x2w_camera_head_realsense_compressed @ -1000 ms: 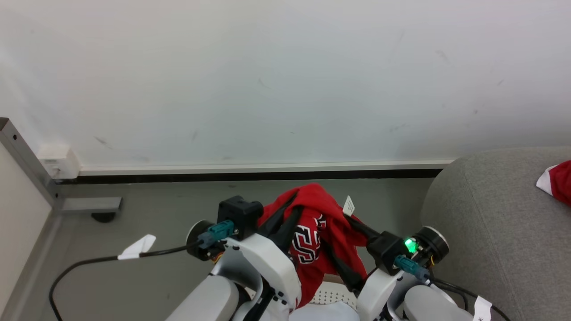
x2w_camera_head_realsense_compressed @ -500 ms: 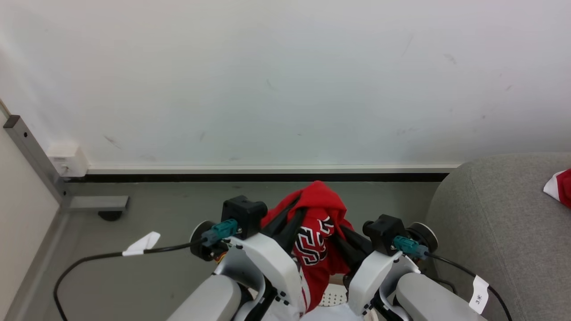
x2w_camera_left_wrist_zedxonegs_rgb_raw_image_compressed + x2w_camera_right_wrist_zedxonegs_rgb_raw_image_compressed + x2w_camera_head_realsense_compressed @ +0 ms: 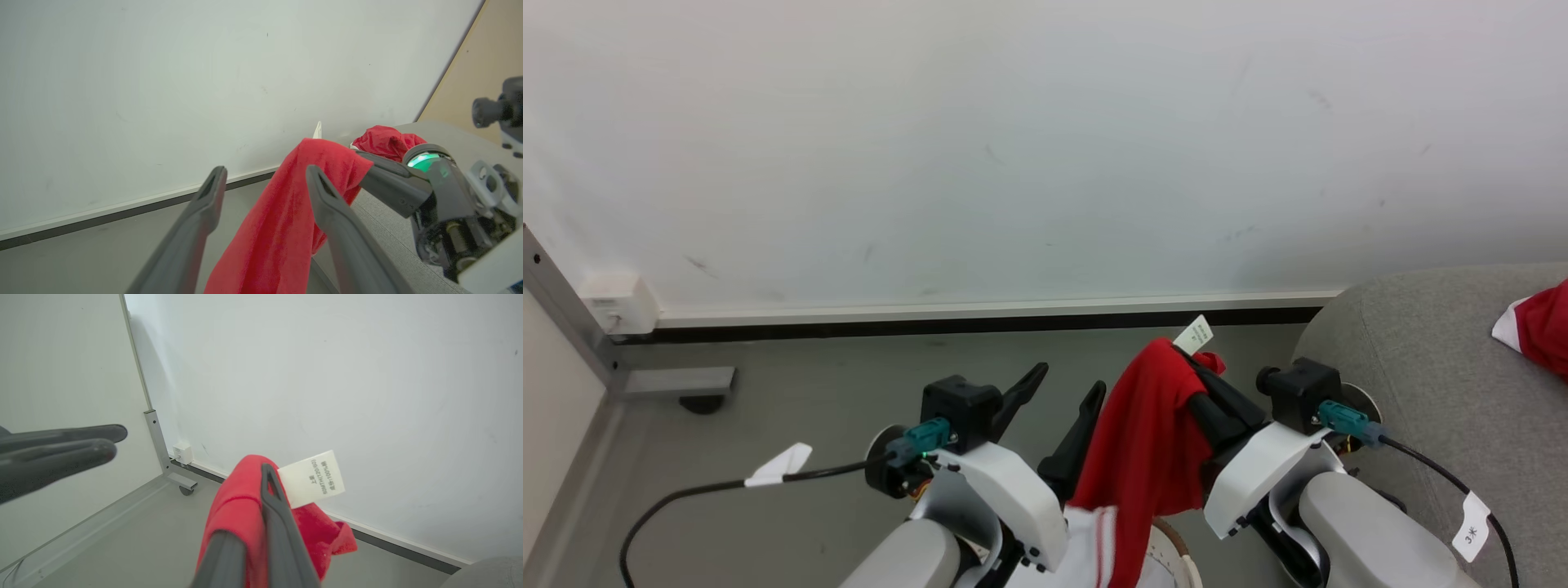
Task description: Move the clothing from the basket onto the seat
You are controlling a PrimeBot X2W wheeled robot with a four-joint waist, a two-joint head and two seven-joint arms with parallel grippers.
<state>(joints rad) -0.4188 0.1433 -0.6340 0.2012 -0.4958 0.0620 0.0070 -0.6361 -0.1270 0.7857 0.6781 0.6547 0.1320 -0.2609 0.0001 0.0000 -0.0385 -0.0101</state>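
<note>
The right gripper (image 3: 1188, 363) is pinching a soft bright red fabric garment (image 3: 1147, 441) at its top fold, just under the white care label (image 3: 1194, 335), with its fingers pressed together on the cloth. The garment is hanging in the air just left of the large light grey upholstered sofa (image 3: 1421, 384). Its tail is trailing down over what looks like the white perforated plastic basket (image 3: 1168, 551), barely in view. The left gripper (image 3: 1070, 382) is hovering farther from the sofa, fingers spread, gripping nothing. Another red garment (image 3: 1539, 327) is lying on the sofa. The cloth is light and limp, so it's likely going to swing, and a bunched fold is probably the surest hold.
</note>
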